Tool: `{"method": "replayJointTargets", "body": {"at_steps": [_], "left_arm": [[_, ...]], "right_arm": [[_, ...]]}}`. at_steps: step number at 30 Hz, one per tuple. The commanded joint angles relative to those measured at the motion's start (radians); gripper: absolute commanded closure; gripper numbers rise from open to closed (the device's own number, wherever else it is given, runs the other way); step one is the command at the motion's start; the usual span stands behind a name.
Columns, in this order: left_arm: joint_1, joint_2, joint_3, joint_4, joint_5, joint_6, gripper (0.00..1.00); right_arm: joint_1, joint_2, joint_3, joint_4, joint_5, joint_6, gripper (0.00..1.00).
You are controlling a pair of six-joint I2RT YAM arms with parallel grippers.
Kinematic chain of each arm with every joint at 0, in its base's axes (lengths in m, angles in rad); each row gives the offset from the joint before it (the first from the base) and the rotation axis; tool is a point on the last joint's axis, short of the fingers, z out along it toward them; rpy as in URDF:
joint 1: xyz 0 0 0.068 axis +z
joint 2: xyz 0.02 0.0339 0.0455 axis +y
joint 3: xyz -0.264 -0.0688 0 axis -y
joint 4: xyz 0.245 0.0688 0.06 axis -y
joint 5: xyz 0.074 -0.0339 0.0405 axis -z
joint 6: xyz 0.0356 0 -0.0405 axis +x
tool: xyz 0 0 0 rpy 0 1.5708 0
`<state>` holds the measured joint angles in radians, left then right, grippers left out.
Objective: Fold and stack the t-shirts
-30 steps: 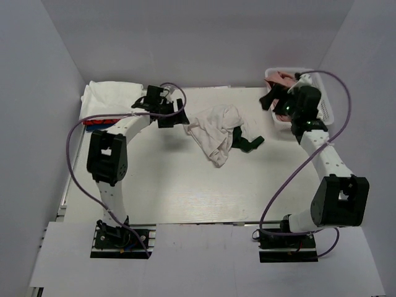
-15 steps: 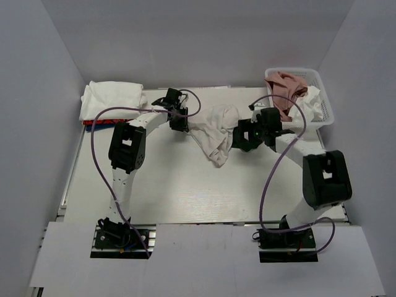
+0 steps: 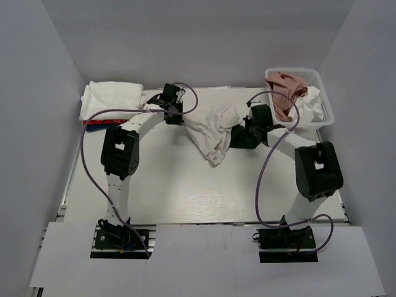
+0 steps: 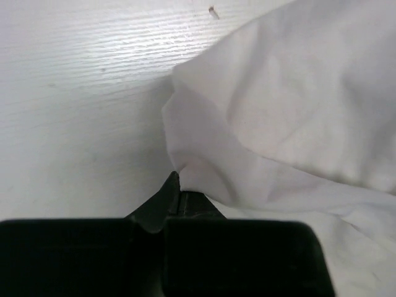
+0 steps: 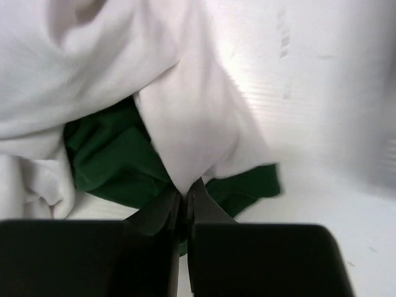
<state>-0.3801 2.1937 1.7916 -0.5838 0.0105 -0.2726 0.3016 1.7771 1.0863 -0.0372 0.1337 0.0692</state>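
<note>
Lying lengthwise far-to-near, the white t-shirt point(image 3: 210, 133) is pinched by closed left hand point(image 4: 176, 184) and right hand point(image 5: 184, 190)

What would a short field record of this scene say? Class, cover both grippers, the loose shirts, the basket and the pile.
white t-shirt: crumpled, mid-table
dark green t-shirt: partly under the white one
left gripper: shut on the white t-shirt, at its edge
right gripper: shut on the same shirt, other side
basket: far right corner, holds a pink t-shirt
folded pile: white on top, far left corner
</note>
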Motion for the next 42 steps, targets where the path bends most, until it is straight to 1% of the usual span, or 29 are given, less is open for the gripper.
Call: {"method": "replayJointTargets", "body": {"at_steps": [1, 2, 3, 5, 6, 9, 10, 12, 13, 15, 16, 19, 23, 24, 25, 26, 29, 30, 31, 32, 33, 34, 35, 36, 37, 38, 39, 40, 42], "left_arm": [[-0.003, -0.296, -0.053, 0.064, -0.104, -0.022, 1.0], [-0.003, -0.346, -0.073, 0.073, -0.116, -0.022, 1.0], [-0.003, -0.453, -0.095, 0.096, -0.159, -0.022, 1.0], [-0.003, -0.564, -0.165, 0.125, -0.202, -0.022, 1.0], [-0.003, -0.675, -0.201, 0.139, -0.261, -0.022, 1.0], [0.007, -0.826, -0.233, 0.139, -0.375, -0.054, 1.0], [0.007, -0.921, -0.256, 0.157, -0.394, -0.065, 1.0], [0.007, -1.011, -0.306, 0.186, -0.405, -0.054, 1.0], [0.007, -1.088, -0.325, 0.218, -0.386, -0.041, 1.0], [0.007, -1.15, -0.372, 0.246, -0.342, -0.031, 1.0], [0.007, -1.17, -0.382, 0.246, -0.342, -0.031, 1.0], [0.007, -1.207, -0.394, 0.246, -0.351, -0.04, 1.0], [0.007, -1.151, -0.382, 0.223, -0.373, -0.04, 1.0], [0.018, -1.128, -0.382, 0.223, -0.373, -0.04, 1.0], [0.018, -1.1, -0.382, 0.223, -0.404, -0.04, 1.0], [0.018, -1.03, -0.382, 0.214, -0.434, -0.04, 1.0], [0.029, -0.875, -0.362, 0.194, -0.556, -0.063, 1.0], [0.029, -0.742, -0.342, 0.17, -0.569, -0.085, 0.97], [0.058, -0.67, -0.315, 0.153, -0.56, -0.085, 0.88], [0.067, -0.596, -0.249, 0.141, -0.56, -0.099, 0.79], [0.076, -0.449, -0.206, 0.109, -0.549, -0.099, 0.54], [0.09, -0.375, -0.152, 0.073, -0.549, -0.114, 0.32], [0.09, -0.308, -0.017, 0.026, -0.549, -0.126, 0.13], [0.099, -0.193, 0.132, -0.091, -0.525, -0.146, 0.0], [0.099, -0.192, 0.134, -0.143, -0.524, -0.146, 0.0], [0.099, -0.125, 0.237, -0.177, -0.511, -0.146, 0.0], [0.099, -0.115, 0.261, -0.197, -0.511, -0.146, 0.0], [0.099, -0.115, 0.246, -0.197, -0.511, -0.146, 0.0], [0.099, -0.213, 0.165, -0.142, -0.454, -0.135, 0.0]], "right_arm": [[-0.002, -0.22, 0.028, 0.056, 0.102, 0.047, 1.0], [-0.002, -0.258, 0.017, 0.081, 0.106, 0.056, 1.0], [-0.004, -0.378, -0.002, 0.091, 0.15, 0.064, 1.0], [-0.007, -0.459, -0.032, 0.118, 0.213, 0.073, 1.0], [-0.009, -0.578, -0.066, 0.138, 0.263, 0.079, 1.0], [-0.006, -0.723, -0.12, 0.172, 0.377, 0.078, 1.0], [-0.005, -0.787, -0.13, 0.203, 0.392, 0.078, 1.0], [-0.005, -0.883, -0.166, 0.23, 0.367, 0.051, 1.0], [-0.002, -0.959, -0.17, 0.249, 0.359, 0.047, 1.0], [-0.005, -0.988, -0.169, 0.25, 0.346, 0.043, 1.0], [-0.005, -1.016, -0.166, 0.247, 0.343, 0.04, 1.0], [-0.004, -1.018, -0.149, 0.225, 0.353, 0.037, 1.0], [-0.006, -0.967, -0.137, 0.188, 0.398, 0.055, 1.0], [-0.009, -0.923, -0.138, 0.16, 0.4, 0.067, 1.0], [-0.012, -0.906, -0.143, 0.151, 0.397, 0.07, 1.0], [-0.009, -0.886, -0.144, 0.145, 0.38, 0.084, 1.0], [-0.018, -0.709, -0.123, 0.097, 0.328, 0.112, 1.0], [-0.018, -0.626, -0.111, 0.079, 0.317, 0.112, 1.0], [-0.028, -0.58, -0.095, 0.066, 0.31, 0.113, 1.0], [-0.03, -0.485, -0.025, 0.042, 0.297, 0.115, 1.0], [-0.032, -0.388, 0.006, -0.005, 0.299, 0.116, 1.0], [-0.038, -0.302, 0.038, -0.029, 0.288, 0.115, 0.9], [-0.039, -0.262, 0.105, -0.052, 0.287, 0.121, 0.72], [-0.038, -0.173, 0.172, -0.135, 0.279, 0.122, 0.41], [-0.038, -0.153, 0.225, -0.159, 0.276, 0.123, 0.22], [-0.036, -0.14, 0.244, -0.188, 0.27, 0.123, 0.1], [-0.035, -0.14, 0.256, -0.194, 0.248, 0.123, 0.1], [-0.035, -0.152, 0.239, -0.191, 0.236, 0.121, 0.1], [-0.032, -0.191, 0.18, -0.168, 0.175, 0.133, 0.1]]}}
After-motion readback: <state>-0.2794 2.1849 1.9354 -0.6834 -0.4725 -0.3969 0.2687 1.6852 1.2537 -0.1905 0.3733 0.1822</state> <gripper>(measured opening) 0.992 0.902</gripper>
